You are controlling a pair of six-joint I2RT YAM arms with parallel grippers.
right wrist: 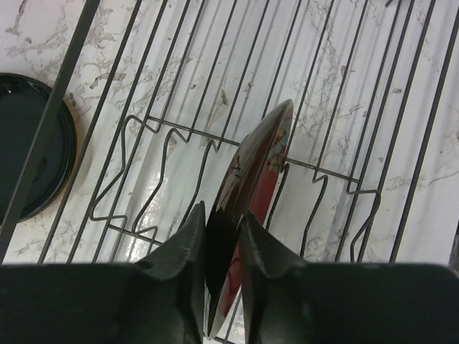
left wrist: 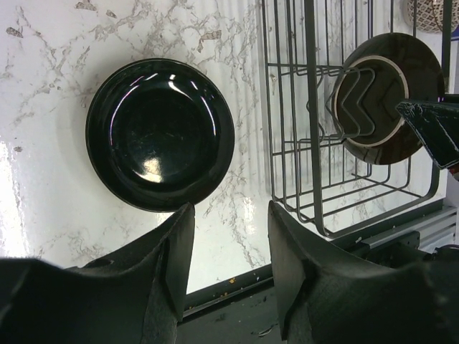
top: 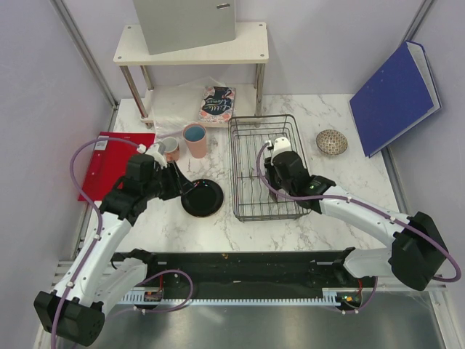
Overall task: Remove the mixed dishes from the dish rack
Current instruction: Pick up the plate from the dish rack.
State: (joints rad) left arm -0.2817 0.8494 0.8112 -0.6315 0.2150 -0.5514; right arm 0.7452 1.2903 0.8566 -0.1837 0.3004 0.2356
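Red plate (right wrist: 262, 165) is standing on edge in the rack (right wrist: 68, 68), its length running straight ahead of my right claw (right wrist: 221, 215), which is pinching its near rim.

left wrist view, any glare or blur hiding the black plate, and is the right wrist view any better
Left wrist: small glints on the black plate, marble washed out at the left edge, left gripper dark and soft, plate plainly visible. Right wrist: red plate sharp, right gripper blurred up close, sheen on the marble.
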